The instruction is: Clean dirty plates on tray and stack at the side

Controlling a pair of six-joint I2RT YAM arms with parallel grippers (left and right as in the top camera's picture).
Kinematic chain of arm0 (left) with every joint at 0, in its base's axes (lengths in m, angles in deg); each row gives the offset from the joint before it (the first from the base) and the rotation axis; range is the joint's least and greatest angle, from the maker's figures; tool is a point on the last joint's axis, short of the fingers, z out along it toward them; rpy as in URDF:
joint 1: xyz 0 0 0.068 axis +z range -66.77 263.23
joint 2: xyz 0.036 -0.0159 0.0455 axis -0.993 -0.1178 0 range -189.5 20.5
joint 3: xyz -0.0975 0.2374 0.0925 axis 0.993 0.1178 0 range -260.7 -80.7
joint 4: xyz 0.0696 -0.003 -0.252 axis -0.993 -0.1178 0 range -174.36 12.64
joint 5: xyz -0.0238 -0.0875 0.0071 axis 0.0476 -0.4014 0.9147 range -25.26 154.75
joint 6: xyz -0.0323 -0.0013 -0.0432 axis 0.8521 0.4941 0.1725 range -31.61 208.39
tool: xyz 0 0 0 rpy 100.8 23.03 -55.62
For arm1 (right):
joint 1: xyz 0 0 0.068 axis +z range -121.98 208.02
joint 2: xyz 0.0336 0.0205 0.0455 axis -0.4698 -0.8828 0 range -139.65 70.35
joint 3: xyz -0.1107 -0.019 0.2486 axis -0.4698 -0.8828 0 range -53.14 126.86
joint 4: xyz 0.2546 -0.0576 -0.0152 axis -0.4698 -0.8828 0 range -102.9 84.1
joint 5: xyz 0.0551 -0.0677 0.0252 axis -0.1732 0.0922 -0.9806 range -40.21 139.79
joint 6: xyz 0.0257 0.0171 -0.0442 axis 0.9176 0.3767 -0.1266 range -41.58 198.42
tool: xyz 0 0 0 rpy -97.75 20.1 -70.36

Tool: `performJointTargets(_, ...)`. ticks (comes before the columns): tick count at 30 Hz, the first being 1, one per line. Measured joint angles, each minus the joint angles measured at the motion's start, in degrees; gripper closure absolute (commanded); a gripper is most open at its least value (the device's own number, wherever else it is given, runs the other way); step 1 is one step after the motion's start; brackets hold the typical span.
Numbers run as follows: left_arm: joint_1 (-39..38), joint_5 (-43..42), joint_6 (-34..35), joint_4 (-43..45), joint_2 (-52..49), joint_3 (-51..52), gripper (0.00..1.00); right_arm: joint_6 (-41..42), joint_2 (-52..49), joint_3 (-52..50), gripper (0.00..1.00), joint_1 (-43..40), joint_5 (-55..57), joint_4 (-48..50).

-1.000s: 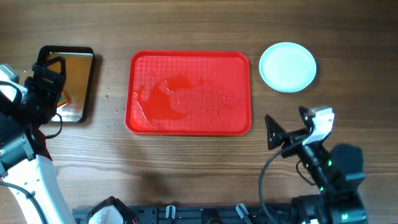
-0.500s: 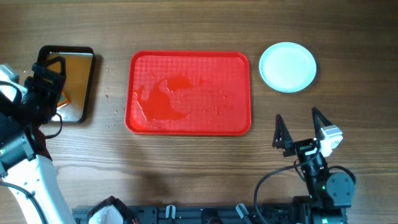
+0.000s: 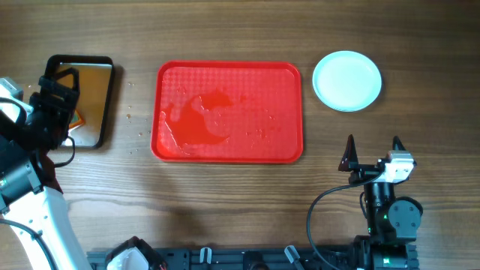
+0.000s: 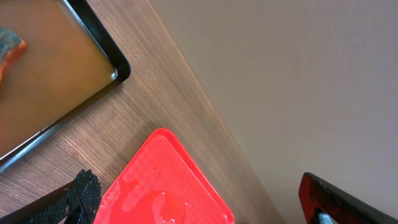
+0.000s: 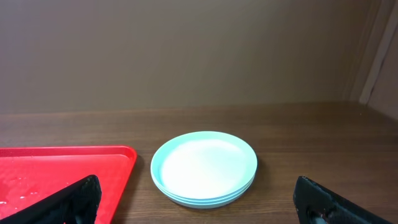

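The red tray (image 3: pixel 229 150) lies in the middle of the table with wet smears on it and no plates on it. It also shows in the left wrist view (image 4: pixel 168 193) and the right wrist view (image 5: pixel 62 168). The white plates (image 3: pixel 346 80) sit stacked to the right of the tray, also in the right wrist view (image 5: pixel 204 165). My right gripper (image 3: pixel 373 150) is open and empty, near the front edge below the stack. My left gripper (image 3: pixel 58 90) is open and empty over the black pan.
A black pan of brownish water (image 3: pixel 99 101) with an orange sponge (image 4: pixel 9 50) in it stands at the far left. Water drops dot the wood between the pan and the tray.
My right arm has come down and a little to the right and turned to face the plates. The left arm has not moved.
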Motion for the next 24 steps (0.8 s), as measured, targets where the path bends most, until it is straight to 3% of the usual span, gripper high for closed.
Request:
performJointTargets(19,0.0,0.0,0.0,0.0,0.0,0.0,0.00,0.0,0.0,0.0,0.00,0.0,-0.1,0.0)
performJointTargets(24,-1.1,5.9,-4.7,-9.9,1.4,0.7,0.00,0.0,0.0,0.0,0.00,0.0,-0.1,0.0)
